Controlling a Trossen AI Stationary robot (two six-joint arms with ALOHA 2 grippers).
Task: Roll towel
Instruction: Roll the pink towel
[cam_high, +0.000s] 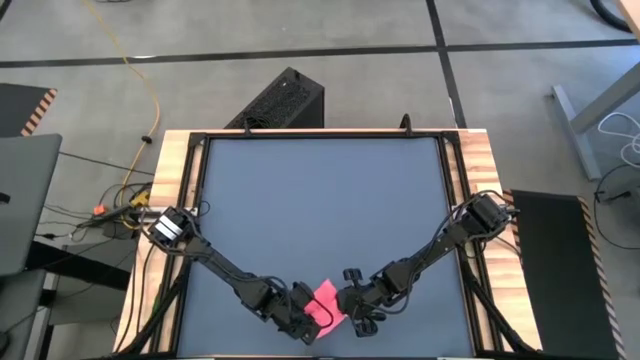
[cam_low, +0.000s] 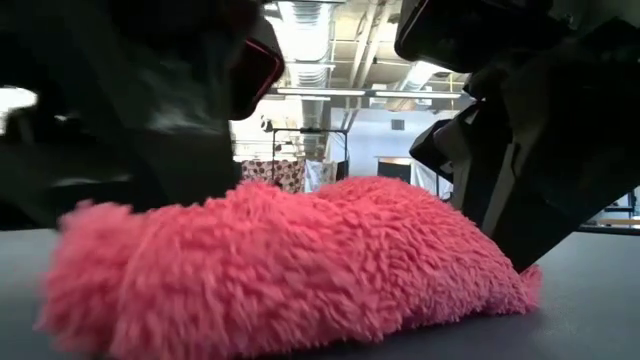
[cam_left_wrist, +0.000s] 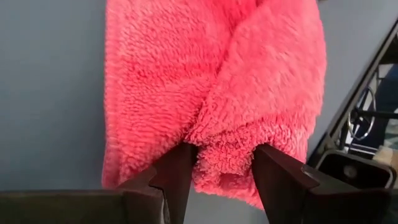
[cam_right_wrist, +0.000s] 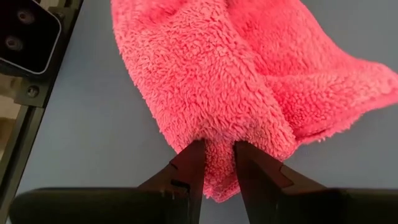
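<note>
While the left gripper (cam_left_wrist: 221, 174) pinches the towel (cam_left_wrist: 217, 87) loosely, the right gripper (cam_right_wrist: 217, 168) clamps it narrowly.

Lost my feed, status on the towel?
Left claw shut on towel. Right claw shut on its opposite end. Towel bunched on mat, near edge. Nothing in the way.

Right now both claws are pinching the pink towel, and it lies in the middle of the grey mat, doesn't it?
Not the middle. The high view shows the towel at the mat's near edge. Both the left gripper and right gripper do pinch it, as the wrist views show.
</note>
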